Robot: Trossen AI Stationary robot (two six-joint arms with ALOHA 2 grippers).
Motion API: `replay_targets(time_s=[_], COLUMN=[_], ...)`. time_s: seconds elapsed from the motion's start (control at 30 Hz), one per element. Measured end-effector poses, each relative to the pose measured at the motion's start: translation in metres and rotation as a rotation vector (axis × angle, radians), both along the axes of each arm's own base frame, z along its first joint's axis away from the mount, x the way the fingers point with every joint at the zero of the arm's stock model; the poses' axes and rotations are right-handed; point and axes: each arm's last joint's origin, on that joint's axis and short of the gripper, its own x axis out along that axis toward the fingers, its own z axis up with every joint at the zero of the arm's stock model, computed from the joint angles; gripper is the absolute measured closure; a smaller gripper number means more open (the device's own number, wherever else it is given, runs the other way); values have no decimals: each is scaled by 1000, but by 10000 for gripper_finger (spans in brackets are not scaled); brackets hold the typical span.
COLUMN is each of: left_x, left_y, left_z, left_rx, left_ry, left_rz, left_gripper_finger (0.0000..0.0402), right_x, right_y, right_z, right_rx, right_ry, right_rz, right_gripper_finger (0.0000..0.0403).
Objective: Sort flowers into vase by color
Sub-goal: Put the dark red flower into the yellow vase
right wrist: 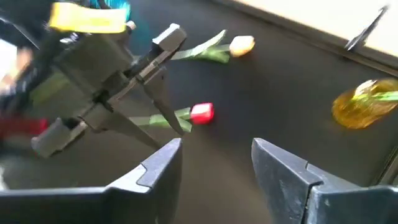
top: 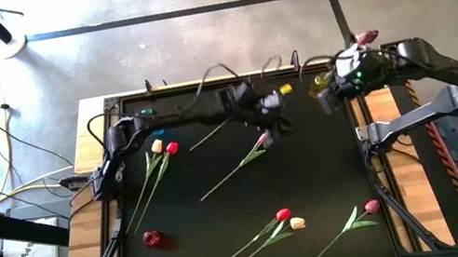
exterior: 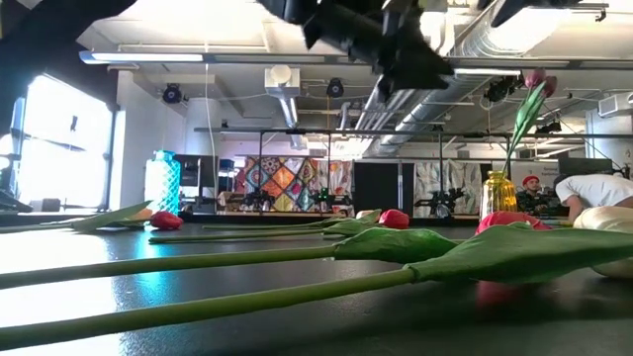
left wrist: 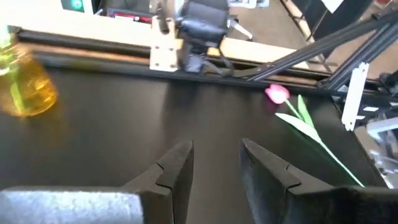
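Near edge of black table (top: 314,180): red tulip (top: 283,215) & cream tulip (top: 298,223) side by side, pink tulip (top: 371,207) just to their right, a red vase (top: 152,239) alone at near left. Mid-table: pink-headed flower (top: 264,141) lies just beside left gripper (top: 278,125), fingers apart, nothing held. Left side: cream (top: 157,147) + red (top: 173,148) heads together. Far right corner: right gripper (top: 327,97) w/ fingers apart, empty, next to yellow vase (exterior: 499,192) holding two pink flowers (exterior: 537,81) upright. Blue vase (exterior: 163,183) at far left.
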Motion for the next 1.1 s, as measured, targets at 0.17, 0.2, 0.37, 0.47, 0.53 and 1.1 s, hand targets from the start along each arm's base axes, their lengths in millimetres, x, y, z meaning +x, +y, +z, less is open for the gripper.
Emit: replay_targets(time_s=[0.17, 0.2, 0.37, 0.47, 0.53, 1.1], left_x=[8, 9, 9, 7, 5, -8], left_y=[-48, -57, -97, -117, -129, -153], left_z=[4, 4, 4, 3, 2, -1], left_rx=[-21, -25, -3, -42, -77, -204], left_ry=[-29, -33, -22, -10, 12, 147], left_rz=[35, 53, 133, 150, 171, 257], left_gripper_finger=[287, 287, 287, 287, 287, 287], right_x=[-4, -5, -8, -8, -8, 15], right_y=[13, 16, 30, 37, 42, 121], right_z=[-3, -4, -6, -6, -7, -116], right_rx=[10, 12, -7, -30, -39, 67], right_ry=[65, 80, 135, 143, 148, 240], right_rz=[108, 140, 295, 375, 424, 755], right_gripper_finger=[221, 221, 221, 221, 221, 221])
